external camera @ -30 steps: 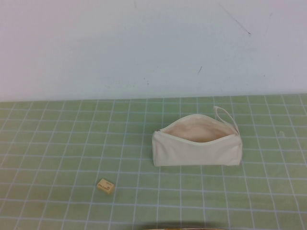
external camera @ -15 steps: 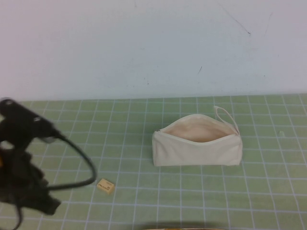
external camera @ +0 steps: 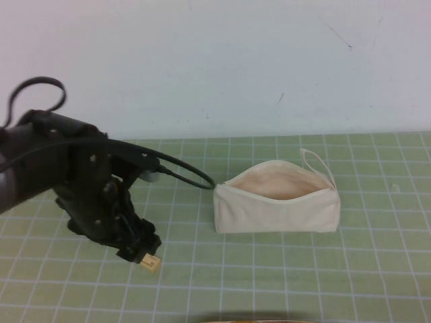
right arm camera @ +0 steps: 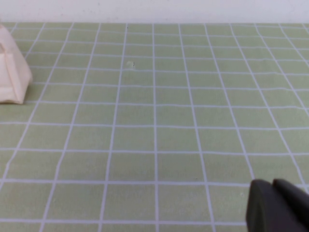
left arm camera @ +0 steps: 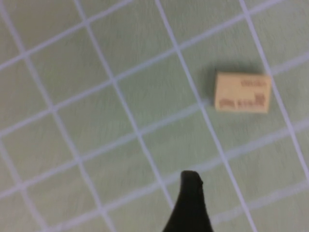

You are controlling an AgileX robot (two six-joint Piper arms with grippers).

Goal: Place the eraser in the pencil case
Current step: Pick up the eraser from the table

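The eraser [external camera: 152, 264], a tiny tan block with a dark print, lies on the green grid mat near the front left. It also shows in the left wrist view [left arm camera: 241, 92]. My left gripper [external camera: 139, 254] hovers just above and left of it, open and empty; only one black fingertip [left arm camera: 191, 186] shows in its wrist view. The pencil case [external camera: 276, 210], a cream pouch with its zip open and peach lining showing, lies to the right; its end shows in the right wrist view [right arm camera: 12, 67]. My right gripper [right arm camera: 273, 186] is shut and empty, out of the high view.
The green grid mat [external camera: 269, 276] covers the table up to a white wall [external camera: 215, 60] at the back. The left arm's black cable [external camera: 185, 178] arches toward the pouch's left end. A thin loop strap [external camera: 316, 161] sticks out at the pouch's far right end.
The left arm has come in from the left edge and moved right and down, so its gripper now hangs over the eraser. The eraser and the pouch have not moved.
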